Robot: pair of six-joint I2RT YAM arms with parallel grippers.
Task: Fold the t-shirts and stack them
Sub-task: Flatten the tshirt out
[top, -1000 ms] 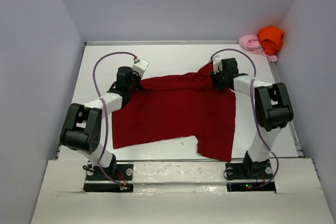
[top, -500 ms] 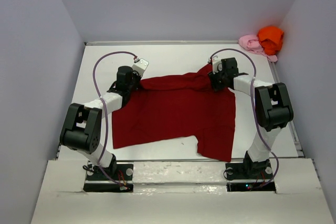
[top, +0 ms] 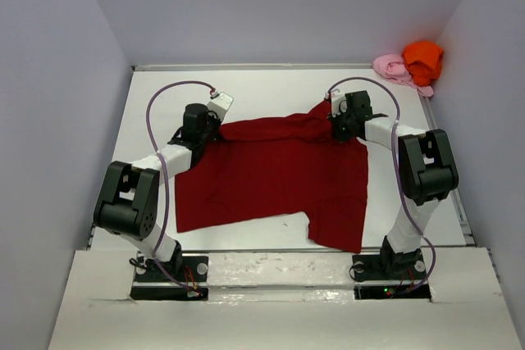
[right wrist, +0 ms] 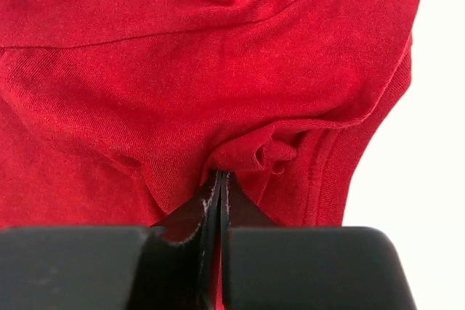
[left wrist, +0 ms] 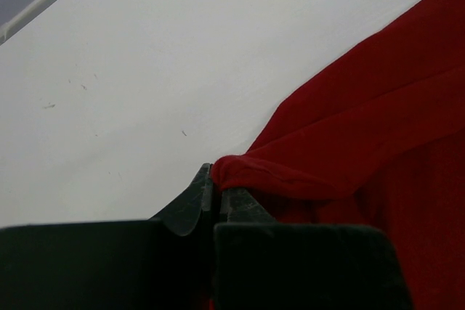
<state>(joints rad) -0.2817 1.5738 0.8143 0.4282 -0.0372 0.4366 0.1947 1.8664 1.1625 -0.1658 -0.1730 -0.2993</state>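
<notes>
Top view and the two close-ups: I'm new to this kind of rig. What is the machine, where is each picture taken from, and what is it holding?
The machine is two robot arms bolted at the near edge of a white table. The top view looks down from above and behind them. Each close-up comes from a camera on one wrist. A dark red t-shirt lies spread on the table. The left gripper is shut on a fold at the shirt's far left edge, and the right gripper is shut on a bunched bit at its far right. An orange t-shirt and a pink t-shirt sit crumpled together at the far right corner.
</notes>
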